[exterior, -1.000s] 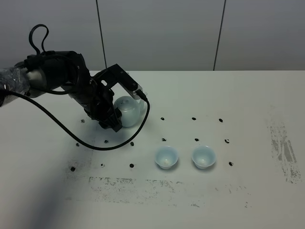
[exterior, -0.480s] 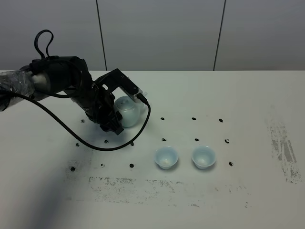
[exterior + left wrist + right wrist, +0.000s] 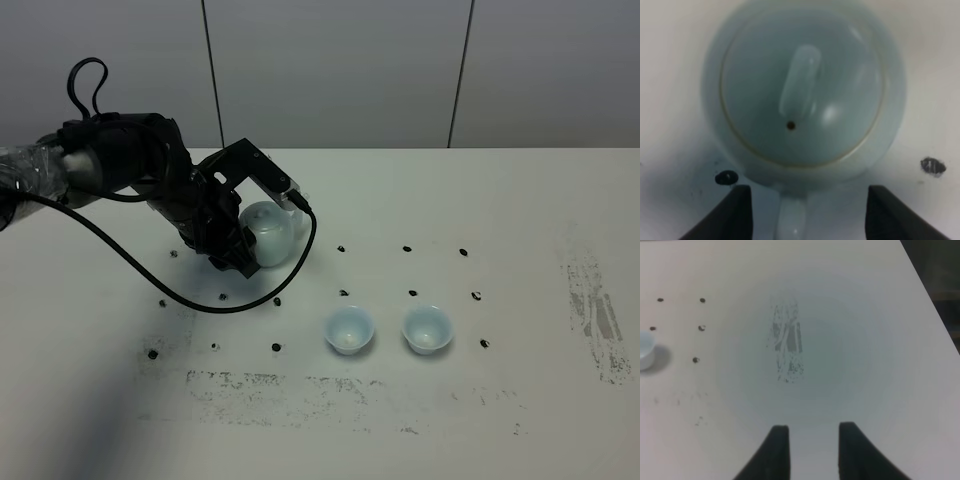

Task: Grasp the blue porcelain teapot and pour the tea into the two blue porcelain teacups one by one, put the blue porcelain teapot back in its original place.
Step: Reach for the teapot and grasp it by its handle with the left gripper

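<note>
Left end effector (image 3: 805, 210) open, fingers straddling the blue porcelain teapot (image 3: 268, 232) handle on the desk (image 3: 520, 200); center on the loop, then close firmly before lifting. Teacups (image 3: 349, 329) wait nearby.

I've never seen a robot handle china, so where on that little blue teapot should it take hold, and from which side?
Probably the loop handle. In the left wrist view it juts from the teapot straight toward the left gripper, between its two spread fingers. The body is round and smooth and looks likely to slip, so coming in from the handle side, opposite the spout, and pinching that thin loop seems best.
</note>
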Controlling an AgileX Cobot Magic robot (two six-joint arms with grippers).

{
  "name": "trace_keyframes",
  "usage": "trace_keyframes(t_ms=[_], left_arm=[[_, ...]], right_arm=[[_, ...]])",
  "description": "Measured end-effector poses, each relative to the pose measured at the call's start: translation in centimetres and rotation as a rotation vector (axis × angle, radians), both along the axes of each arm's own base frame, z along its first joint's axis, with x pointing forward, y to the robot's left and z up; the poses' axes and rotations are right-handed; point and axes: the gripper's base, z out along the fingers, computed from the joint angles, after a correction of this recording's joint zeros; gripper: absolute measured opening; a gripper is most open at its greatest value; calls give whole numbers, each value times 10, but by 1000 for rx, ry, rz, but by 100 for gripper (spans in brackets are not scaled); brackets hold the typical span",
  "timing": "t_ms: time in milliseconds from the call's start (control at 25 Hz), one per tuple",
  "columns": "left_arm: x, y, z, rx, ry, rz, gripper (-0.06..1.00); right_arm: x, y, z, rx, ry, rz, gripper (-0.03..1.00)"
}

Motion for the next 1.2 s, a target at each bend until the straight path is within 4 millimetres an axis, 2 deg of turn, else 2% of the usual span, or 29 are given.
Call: trace_keyframes(t_ms=[280,400,520,640,1200], left_arm=[[0,-1,2,-10,2,5,51],[0,-1,2,-11,2,7,47],[0,-1,2,-16,8,26,33],[-1,0,2,-15,12,29,10],[2,-1,4,-20,-16,35,10]], right_arm=[[0,0,0,-1,0,1,23],[0,0,0,0,0,0,23],[0,0,0,0,0,0,23],[0,0,0,0,0,0,23],[0,0,0,0,0,0,23]])
